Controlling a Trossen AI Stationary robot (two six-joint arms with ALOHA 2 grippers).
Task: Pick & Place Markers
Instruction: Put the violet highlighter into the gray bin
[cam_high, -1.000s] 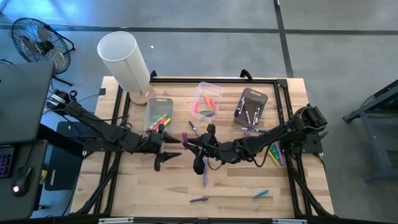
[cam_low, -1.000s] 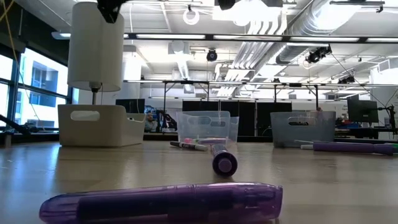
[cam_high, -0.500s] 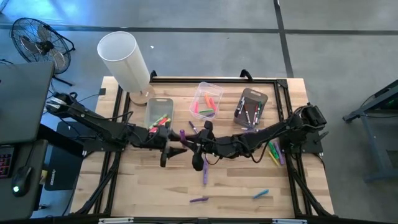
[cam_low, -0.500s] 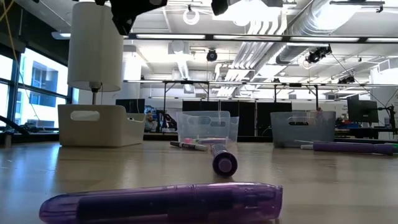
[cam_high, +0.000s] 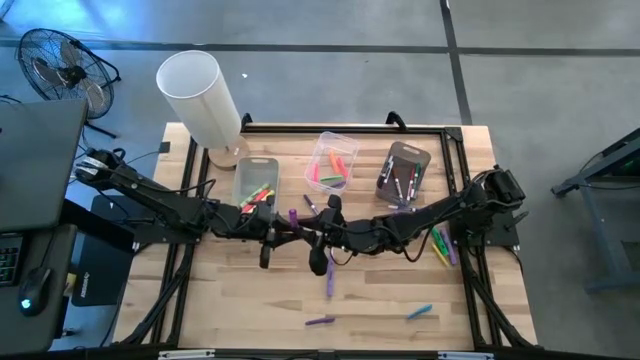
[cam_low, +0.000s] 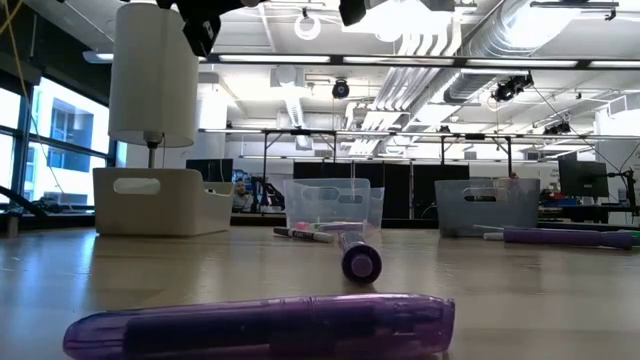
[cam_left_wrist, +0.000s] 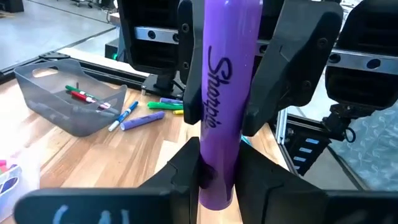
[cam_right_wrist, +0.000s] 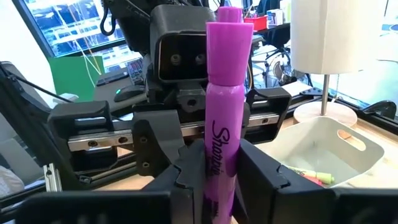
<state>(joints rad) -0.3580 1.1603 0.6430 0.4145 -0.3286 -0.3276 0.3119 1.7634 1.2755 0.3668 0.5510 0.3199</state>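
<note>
Three bins (cam_high: 256, 181) already hold markers; several markers (cam_high: 328, 283) lie loose on the table (cam_high: 230, 300). Mid-table, above the surface, one purple marker (cam_left_wrist: 221, 93) is in handover: left gripper (cam_high: 272, 231) and right gripper (cam_high: 305, 233) both clamp it. Binning it and the loose ones is left.
</note>
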